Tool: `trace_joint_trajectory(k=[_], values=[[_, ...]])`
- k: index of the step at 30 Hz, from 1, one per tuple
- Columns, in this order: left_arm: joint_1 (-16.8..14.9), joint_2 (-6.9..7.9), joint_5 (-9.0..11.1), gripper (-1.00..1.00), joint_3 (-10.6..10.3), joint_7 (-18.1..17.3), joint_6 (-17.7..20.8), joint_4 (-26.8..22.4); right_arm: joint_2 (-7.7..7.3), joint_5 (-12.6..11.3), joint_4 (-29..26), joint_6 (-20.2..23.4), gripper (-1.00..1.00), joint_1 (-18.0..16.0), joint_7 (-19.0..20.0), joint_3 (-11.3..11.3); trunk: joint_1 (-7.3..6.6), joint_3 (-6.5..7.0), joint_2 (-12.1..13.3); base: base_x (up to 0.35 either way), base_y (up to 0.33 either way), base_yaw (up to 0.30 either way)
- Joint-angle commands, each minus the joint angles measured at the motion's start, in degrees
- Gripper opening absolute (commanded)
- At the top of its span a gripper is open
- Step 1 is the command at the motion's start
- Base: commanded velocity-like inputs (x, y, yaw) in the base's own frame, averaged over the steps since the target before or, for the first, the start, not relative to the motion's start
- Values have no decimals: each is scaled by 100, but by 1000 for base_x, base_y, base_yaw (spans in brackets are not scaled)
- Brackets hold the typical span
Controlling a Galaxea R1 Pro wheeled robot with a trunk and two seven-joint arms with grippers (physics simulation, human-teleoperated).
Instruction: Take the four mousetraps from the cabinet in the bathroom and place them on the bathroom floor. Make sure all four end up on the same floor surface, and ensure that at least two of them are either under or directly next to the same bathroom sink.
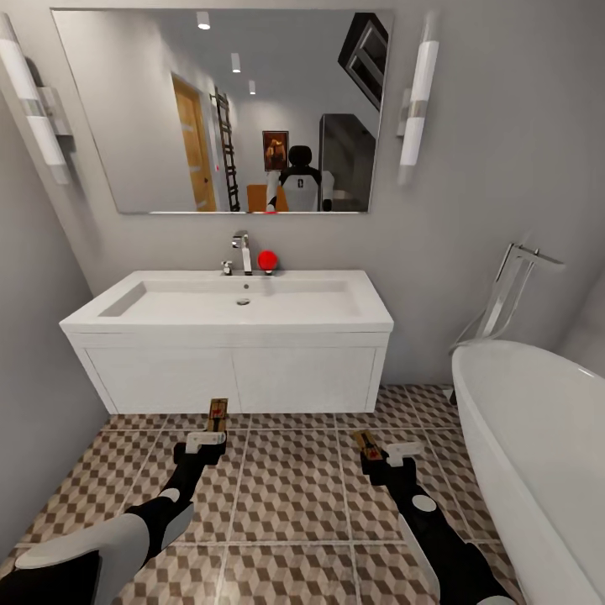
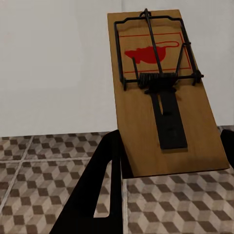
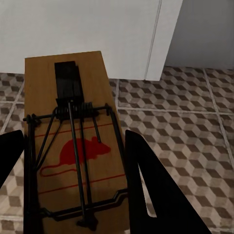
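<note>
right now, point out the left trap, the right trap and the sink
left trap [image 2: 165, 92]: left wrist view, on the wooden board by the spring
right trap [image 3: 73, 146]: right wrist view, on the red mouse print
sink [image 1: 244, 304]: head view, on the white basin floor

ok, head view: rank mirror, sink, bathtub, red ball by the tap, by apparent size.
1. mirror
2. sink, close behind the mirror
3. bathtub, cut off by the frame and nearer the camera, so its rank is unsure
4. red ball, far smallest
</note>
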Motion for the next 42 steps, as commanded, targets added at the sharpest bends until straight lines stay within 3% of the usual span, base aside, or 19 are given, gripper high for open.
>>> trace_joint_trajectory(k=[1,19,28,42], values=[[-3,7,-1,-100,-49,60,-9,-20,-4,-45,-10,29,-100,-1,-44,22,0,-5,-3,0,0,0],[-3,7,-1,-100,-50,60,7,-21,-4,-44,-10,26,-100,0,-44,20,0,-5,-3,0,0,0],[-3,7,-1,-100,-49,60,9,-19,-4,-44,-10,24,-100,-1,-44,16,197,-167,-364,0,0,0],[-3,7,-1,-100,-52,60,9,-19,-5,-45,-10,30,-100,0,-44,15,197,-167,-364,0,0,0]])
